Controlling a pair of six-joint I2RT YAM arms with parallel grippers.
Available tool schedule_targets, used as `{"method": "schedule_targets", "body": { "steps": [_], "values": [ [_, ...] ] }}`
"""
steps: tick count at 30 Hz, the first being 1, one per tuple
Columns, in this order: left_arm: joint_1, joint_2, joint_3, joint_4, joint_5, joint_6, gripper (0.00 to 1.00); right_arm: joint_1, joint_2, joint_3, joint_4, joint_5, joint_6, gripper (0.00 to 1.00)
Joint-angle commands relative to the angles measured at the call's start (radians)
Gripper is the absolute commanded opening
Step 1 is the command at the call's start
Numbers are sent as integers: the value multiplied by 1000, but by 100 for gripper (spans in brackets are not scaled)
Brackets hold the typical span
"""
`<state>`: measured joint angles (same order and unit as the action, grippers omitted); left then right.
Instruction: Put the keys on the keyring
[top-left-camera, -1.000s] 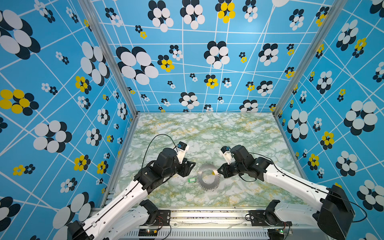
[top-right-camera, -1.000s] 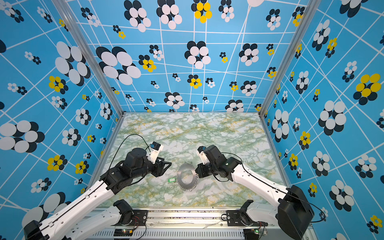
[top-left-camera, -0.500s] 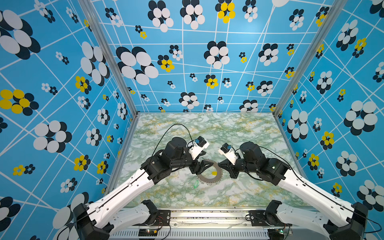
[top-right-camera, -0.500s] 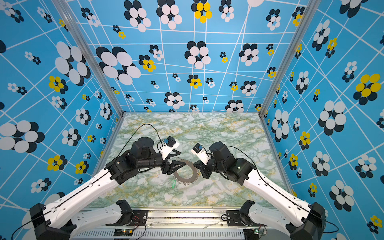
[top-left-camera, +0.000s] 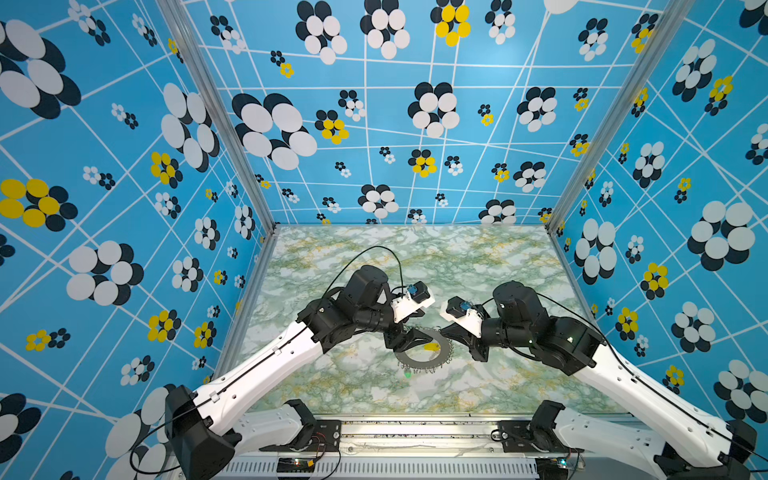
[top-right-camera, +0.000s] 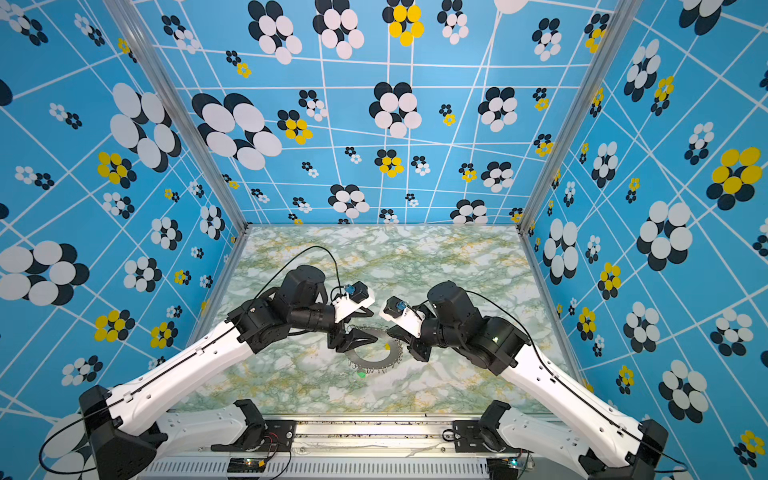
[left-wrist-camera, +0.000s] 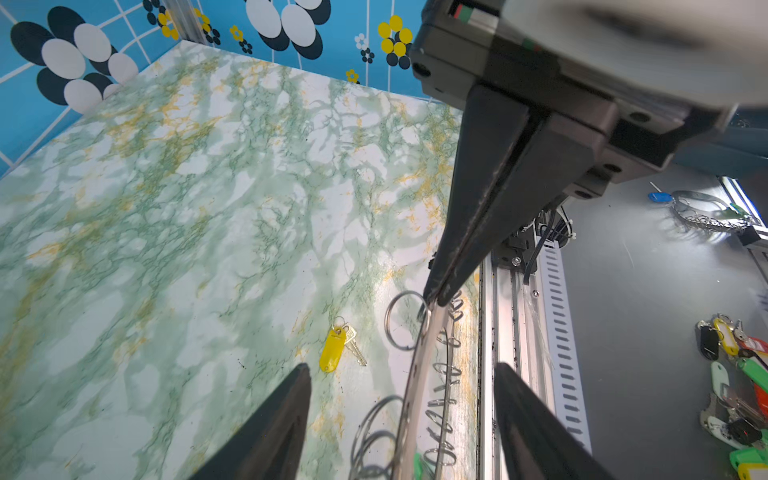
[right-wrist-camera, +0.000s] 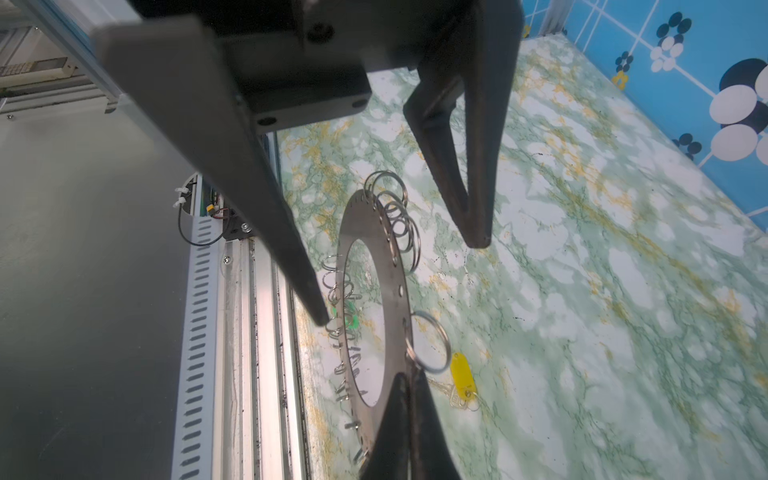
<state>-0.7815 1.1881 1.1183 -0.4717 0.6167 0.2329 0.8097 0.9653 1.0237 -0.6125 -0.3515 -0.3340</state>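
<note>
Your right end effector is pinched shut on the rim of the keyring, holding the flat grey plate up on edge, clear of the worktop on the held side as far as the wrist views show. Your left end effector stands with its fingers apart, one on each side of the plate, and neither visibly touches it. In both top views the two arms meet over the near middle of the worktop, wrists tipped down and inward towards each other.

The keyring looks like stiff, thin sheet metal: it should not flex, but it is smooth and could pivot or slip in a narrow pinch, so I would keep the grip on the bare rim between the wire loops. Those loops hang loose and will swing; a fingertip can easily snag one.

The yellow key tag lies flat on the worktop with a small metal key and its little loop, just beside the held edge of the keyring. It looks light and slick, likely to skate if you push it; take it across the tag's narrow width. The green key tag shows as a small spot by the keyring's near rim, towards the worktop's front edge; through the right wrist view it sits behind the plate among the loops, and whether it is already attached I cannot tell.
</note>
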Motion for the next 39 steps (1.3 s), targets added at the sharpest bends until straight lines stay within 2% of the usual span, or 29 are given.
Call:
{"method": "schedule_targets", "body": {
  "steps": [1,6,13,23,29,35,36,38,39],
  "values": [
    [-14,19,39,-12,88,14,62,7,-23,34,-2,-34,-31,0],
    [-25,28,44,-12,109,-3,40,13,-34,40,16,-37,-27,0],
    [-35,31,32,-13,108,-20,25,15,-51,45,39,-40,-17,0],
    [-42,42,-19,61,109,-66,17,18,-59,42,64,-41,-7,0],
    [-46,53,-22,72,148,-86,0,16,-65,41,72,-28,-7,0],
    [-48,35,-14,69,148,-81,0,17,-73,33,74,3,6,0],
    [-46,27,-13,63,139,-73,0,17,-80,30,67,34,12,1],
    [-46,8,-10,46,119,-56,0,17,-104,21,50,96,16,22],
    [-46,-4,-8,42,111,-49,0,17,-122,16,41,120,12,23]
  ]
}}
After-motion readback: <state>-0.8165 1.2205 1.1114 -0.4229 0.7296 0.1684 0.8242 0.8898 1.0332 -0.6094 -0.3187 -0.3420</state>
